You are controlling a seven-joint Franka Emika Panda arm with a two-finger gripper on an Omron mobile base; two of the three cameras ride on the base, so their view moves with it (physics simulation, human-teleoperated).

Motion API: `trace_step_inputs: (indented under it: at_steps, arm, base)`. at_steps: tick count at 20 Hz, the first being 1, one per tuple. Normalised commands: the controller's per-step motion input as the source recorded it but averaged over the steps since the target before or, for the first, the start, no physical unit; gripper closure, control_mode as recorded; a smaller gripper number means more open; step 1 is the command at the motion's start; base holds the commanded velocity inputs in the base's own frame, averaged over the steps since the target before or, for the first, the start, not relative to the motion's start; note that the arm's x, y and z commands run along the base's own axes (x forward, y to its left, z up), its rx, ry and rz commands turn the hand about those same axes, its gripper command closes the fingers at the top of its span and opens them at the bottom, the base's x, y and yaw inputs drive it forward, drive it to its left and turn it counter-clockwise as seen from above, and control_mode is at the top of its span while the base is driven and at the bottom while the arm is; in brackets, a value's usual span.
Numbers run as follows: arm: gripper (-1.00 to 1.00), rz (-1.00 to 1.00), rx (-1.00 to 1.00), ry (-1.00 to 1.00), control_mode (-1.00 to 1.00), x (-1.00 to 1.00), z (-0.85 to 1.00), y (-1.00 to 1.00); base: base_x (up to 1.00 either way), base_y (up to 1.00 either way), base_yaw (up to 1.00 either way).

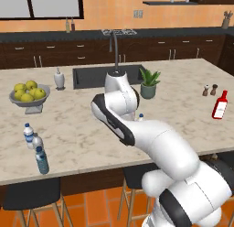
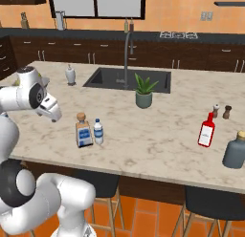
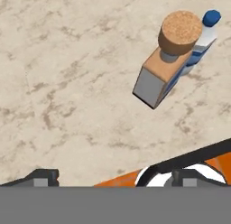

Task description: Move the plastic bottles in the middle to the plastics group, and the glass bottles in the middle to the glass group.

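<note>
A squat square glass bottle (image 2: 83, 131) with a fat cork stopper (image 3: 180, 32) stands mid-counter. A small water bottle (image 2: 98, 132) with a blue cap (image 3: 210, 17) stands right beside it. My gripper (image 3: 117, 177) hovers above the counter near its front edge, left of the cork bottle in the right base view. It is open and holds nothing. The plastics group (image 1: 35, 143) stands at the left: two clear bottles and a slim blue-tinted one (image 1: 42, 160). The red flat-sided bottle (image 1: 220, 105) stands at the far right.
A bowl of yellow-green fruit (image 1: 29, 95), a soap dispenser (image 1: 59, 78), the sink (image 1: 107, 75) and a potted plant (image 1: 149, 83) sit farther back. Salt and pepper shakers (image 1: 210, 90) stand behind the red bottle. A dark grey jug (image 2: 235, 150) stands at the right. Stools (image 1: 32, 196) line the front edge.
</note>
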Motion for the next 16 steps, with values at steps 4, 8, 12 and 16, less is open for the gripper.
trace_step_inputs:
  at_steps: [4,8,12,16]
  arm:
    - [-1.0,-0.18,0.0,0.0,-1.0,0.56,-0.01,-0.26]
    - [-1.0,-0.09,0.02,0.0,-1.0,0.4,-0.05,-0.52]
    - [-1.0,-0.05,0.04,0.03,-1.0,0.28,0.0,-0.46]
    - [-1.0,-0.04,0.0,0.03,-1.0,0.34,-0.05,-0.38]
  base:
    - [0.0,0.0,0.0]
    - [0.0,0.0,0.0]
    - [0.0,0.0,0.0]
    - [0.0,0.0,0.0]
